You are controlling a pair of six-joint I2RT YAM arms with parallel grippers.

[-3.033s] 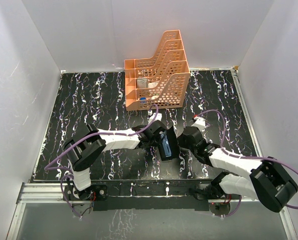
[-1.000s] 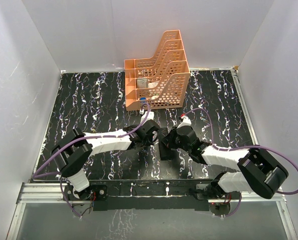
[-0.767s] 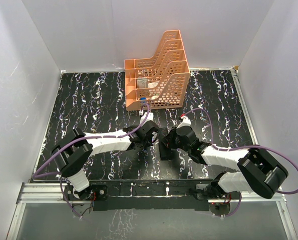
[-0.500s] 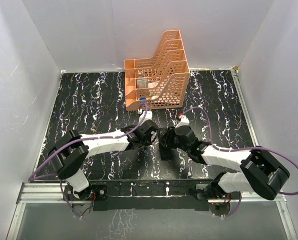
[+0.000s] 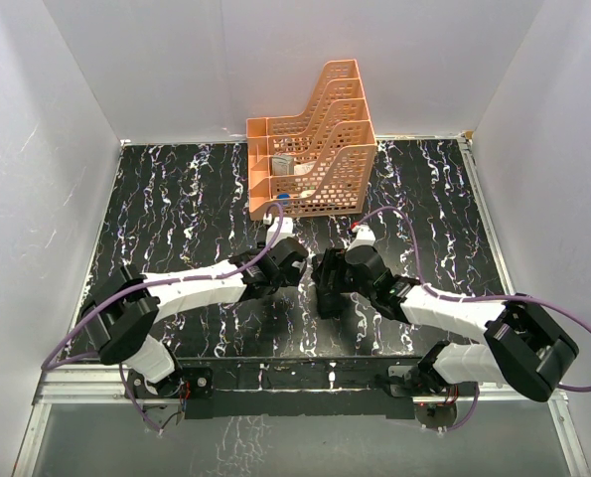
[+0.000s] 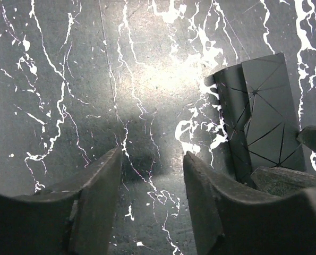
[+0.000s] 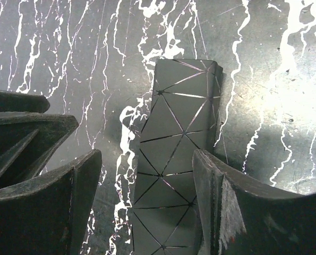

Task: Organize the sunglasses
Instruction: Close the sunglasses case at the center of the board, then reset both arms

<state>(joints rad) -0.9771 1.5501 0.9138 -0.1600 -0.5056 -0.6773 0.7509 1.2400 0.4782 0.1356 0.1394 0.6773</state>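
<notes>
The sunglasses are hidden in every view. A long black case [image 5: 327, 295] with a triangle-patterned lid lies shut on the marbled table between the two arms. My right gripper [image 7: 147, 155] is open and straddles the case [image 7: 174, 133], one finger on each side, the right one close against its edge. My left gripper [image 6: 152, 158] is open over bare table with nothing between its fingers. The case [image 6: 259, 118] lies just to the right of the left gripper. In the top view the left gripper [image 5: 287, 264] sits left of the case and the right gripper [image 5: 331, 281] is over it.
An orange tiered desk rack [image 5: 312, 149] stands at the back middle of the table, with a few small items on its lower shelves. White walls close in the table on three sides. The right gripper's fingers [image 6: 313, 141] show at the left wrist view's right edge.
Both grippers have gone from shut to open over the last second. The case, open between them three seconds ago, now lies shut. The left arm has drawn slightly left.
</notes>
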